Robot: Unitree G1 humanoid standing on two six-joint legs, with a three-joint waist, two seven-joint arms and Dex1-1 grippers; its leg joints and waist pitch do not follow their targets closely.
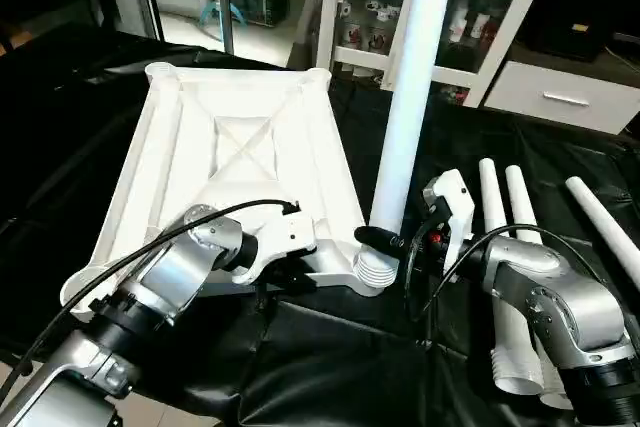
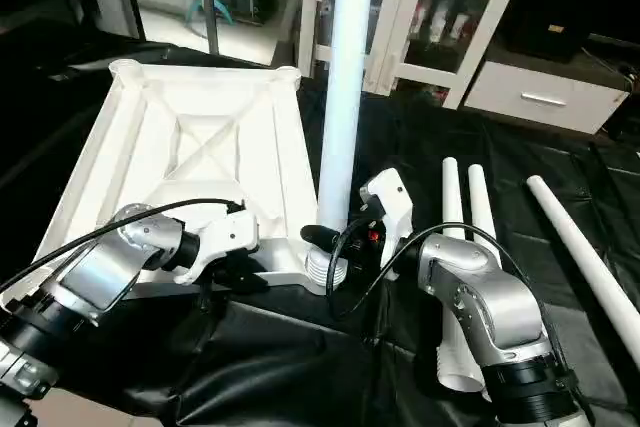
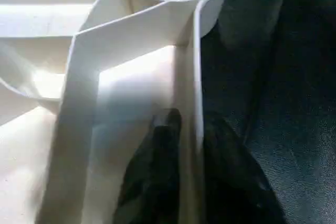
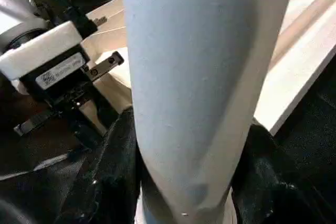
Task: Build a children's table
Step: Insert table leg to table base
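Lying ribs-up, the white tabletop [image 1: 240, 147] carries one upright leg [image 1: 412, 87].

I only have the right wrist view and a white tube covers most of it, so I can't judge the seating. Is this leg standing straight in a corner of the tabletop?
Observer: Yes, the leg stands upright at the tabletop's near right corner, held low down by the right gripper.
Operator: Is it fully screwed in?
Observer: Probably not; ribbed rings show at its foot.
Operator: Is the tabletop braced?
Observer: The left gripper pinches the near rim wall, one finger on each side.
Operator: Legs left?
Observer: Three spare legs lie on the black cloth to your right.
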